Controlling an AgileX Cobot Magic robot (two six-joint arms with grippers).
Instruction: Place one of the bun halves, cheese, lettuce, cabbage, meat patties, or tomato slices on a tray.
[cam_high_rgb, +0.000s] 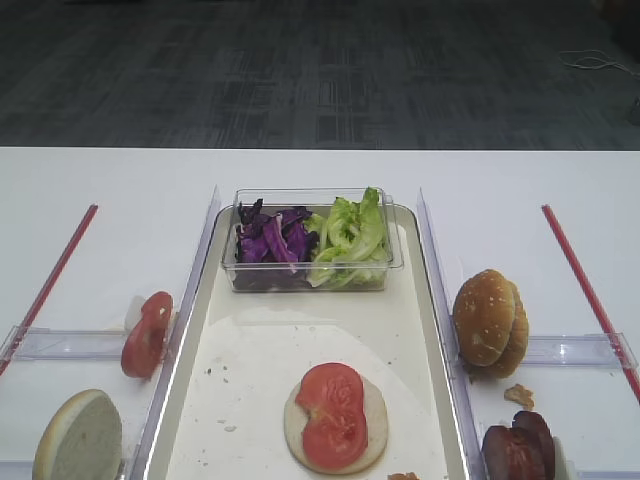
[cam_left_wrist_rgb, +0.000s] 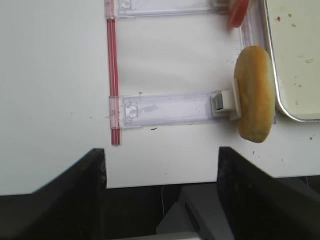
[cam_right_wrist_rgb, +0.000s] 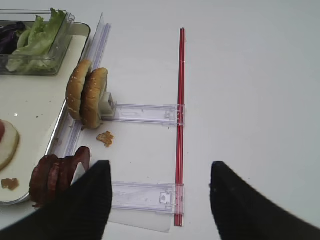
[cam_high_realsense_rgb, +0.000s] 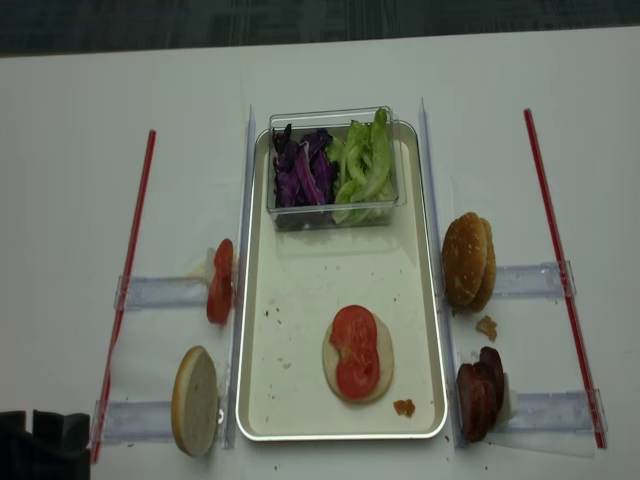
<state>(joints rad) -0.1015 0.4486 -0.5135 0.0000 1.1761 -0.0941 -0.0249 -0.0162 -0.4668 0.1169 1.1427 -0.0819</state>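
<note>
**Bun half with tomato on tray; both pincers apart and empty**

On the tray (cam_high_realsense_rgb: 300, 400), near its front edge: one bun half (cam_high_realsense_rgb: 358, 352) lying cut face up, topped with tomato slices (cam_high_realsense_rgb: 355, 349). At the tray's far end, a clear tub (cam_high_realsense_rgb: 332, 168) holding cabbage (cam_high_realsense_rgb: 299, 167) and lettuce (cam_high_realsense_rgb: 365, 165). Standing on edge in racks beside the tray: left, spare tomato (cam_high_realsense_rgb: 221, 281) and a bun half (cam_high_realsense_rgb: 194, 401); right, crusted bun halves (cam_high_realsense_rgb: 467, 260) and meat patties (cam_high_realsense_rgb: 479, 393). Left pincer (cam_left_wrist_rgb: 161, 165) spread wide over the bare surface (cam_left_wrist_rgb: 50, 75), holding nothing. Right pincer (cam_right_wrist_rgb: 161, 182) likewise apart and empty.
</note>
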